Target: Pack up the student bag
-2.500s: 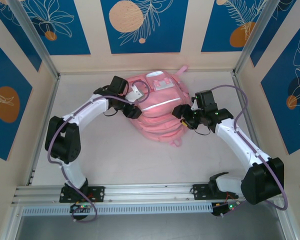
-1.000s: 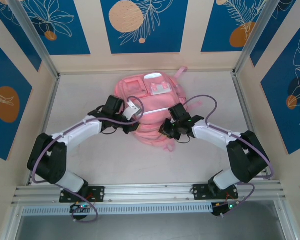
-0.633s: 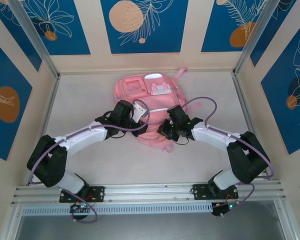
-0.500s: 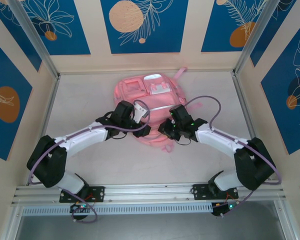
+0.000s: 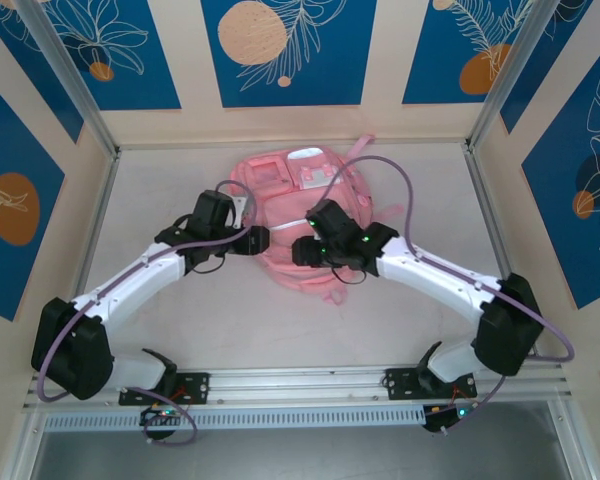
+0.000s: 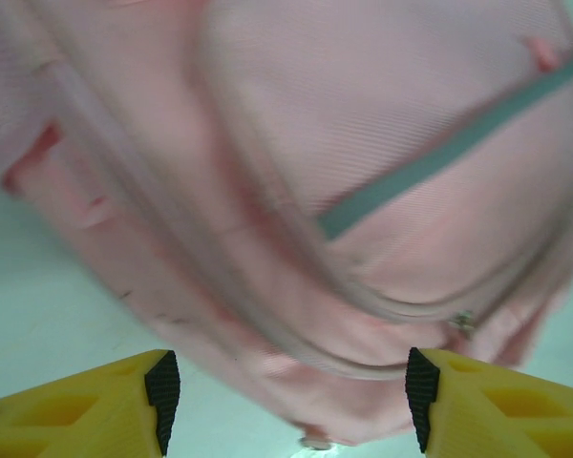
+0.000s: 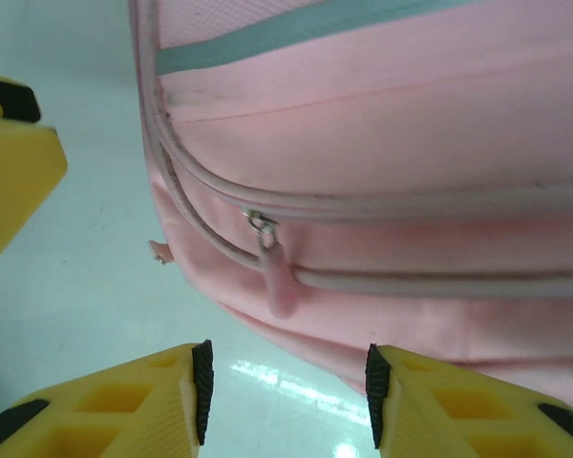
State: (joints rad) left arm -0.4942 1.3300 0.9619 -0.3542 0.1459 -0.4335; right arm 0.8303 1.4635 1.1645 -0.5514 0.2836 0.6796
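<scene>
Both arms have shifted in the last second: the left elbow has swung out toward the near left corner and its wrist has drawn back to the bag's left flank, while the right arm has reached further left across the bag's near end, and the bag itself has stayed put. Closest in, the left gripper (image 6: 286,391) stands released, its yellow fingers well apart with nothing between them, pink fabric just ahead. Right gripper (image 7: 286,382), same story, jaws parted and empty, and look what sits square between them a little further on: a pink zip pull (image 7: 279,277) hanging off the curved zipper line. Beyond that runs the pale reflective strip (image 7: 296,33). The student bag (image 5: 280,180) lies flat in the middle of the table (image 5: 180,180), its front pockets uppermost, its far end near the back wall. My read is that the bag is placed and let go, and the opening of a compartment is the step in hand; packing proper hasn't begun. Next move calls for the right fingers to ease forward, pinch that pull and drag it along the track, left side steadying the fabric
</scene>
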